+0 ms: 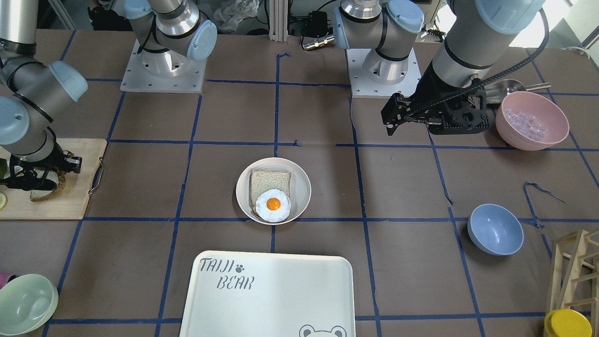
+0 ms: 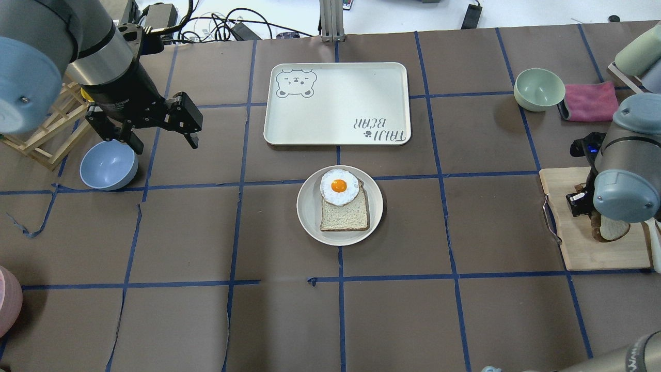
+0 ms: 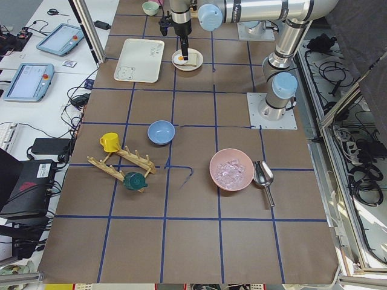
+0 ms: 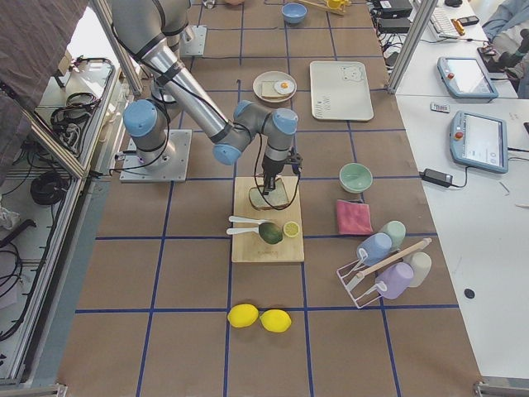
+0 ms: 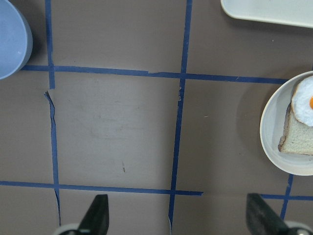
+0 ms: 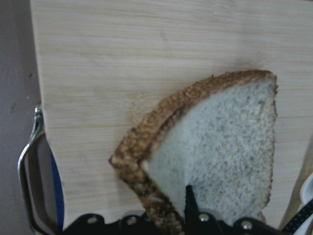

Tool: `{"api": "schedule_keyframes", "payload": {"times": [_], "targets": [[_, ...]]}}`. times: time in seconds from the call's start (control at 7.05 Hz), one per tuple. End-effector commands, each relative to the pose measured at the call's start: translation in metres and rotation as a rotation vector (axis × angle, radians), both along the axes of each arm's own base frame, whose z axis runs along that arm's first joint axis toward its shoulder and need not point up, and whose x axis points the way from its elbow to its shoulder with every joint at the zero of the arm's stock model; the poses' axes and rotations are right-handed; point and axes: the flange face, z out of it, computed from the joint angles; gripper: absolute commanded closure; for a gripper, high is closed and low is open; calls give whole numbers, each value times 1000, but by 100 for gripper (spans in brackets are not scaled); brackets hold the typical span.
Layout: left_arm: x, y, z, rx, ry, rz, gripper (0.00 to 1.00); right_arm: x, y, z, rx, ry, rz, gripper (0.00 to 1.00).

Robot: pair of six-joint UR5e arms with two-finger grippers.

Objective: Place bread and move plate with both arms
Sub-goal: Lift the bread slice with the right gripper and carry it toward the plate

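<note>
I see the right arm folded down over the cutting board [image 2: 583,253], with the right gripper [image 1: 44,182] pinched onto the bread [image 6: 220,147], slice tilted. The left gripper [image 2: 165,140] hangs wide open and empty by the blue bowl [image 2: 108,165]. From overhead, the plate [image 2: 310,217] with egg toast [image 2: 345,209] sits mid-table, board at its 3 o'clock, tray [image 2: 335,124] at 12.

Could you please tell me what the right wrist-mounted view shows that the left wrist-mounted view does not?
Only the right wrist view shows the dark-crusted bread on the wooden cutting board, with the right end effector at its near edge. Only the left wrist view shows the plate carrying a paler slice and fried egg, the blue bowl, the tray corner and the open left end effector. Both show brown table and blue tape.
</note>
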Motion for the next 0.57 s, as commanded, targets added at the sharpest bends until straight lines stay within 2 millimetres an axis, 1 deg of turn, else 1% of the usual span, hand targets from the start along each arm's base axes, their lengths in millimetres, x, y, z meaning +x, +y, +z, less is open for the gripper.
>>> {"api": "schedule_keyframes", "payload": {"times": [0.0, 0.14, 0.28, 0.43], "targets": [[0, 1, 2, -1, -2, 1, 0, -1, -2, 12, -11, 10, 1, 100], [1, 1, 0, 2, 0, 2, 0, 4, -5, 33, -53, 32, 12, 100], [0, 0, 1, -3, 1, 1, 0, 15, -5, 56, -88, 47, 23, 100], [0, 0, 4, -9, 2, 3, 0, 39, -9, 78, -97, 50, 62, 100]]}}
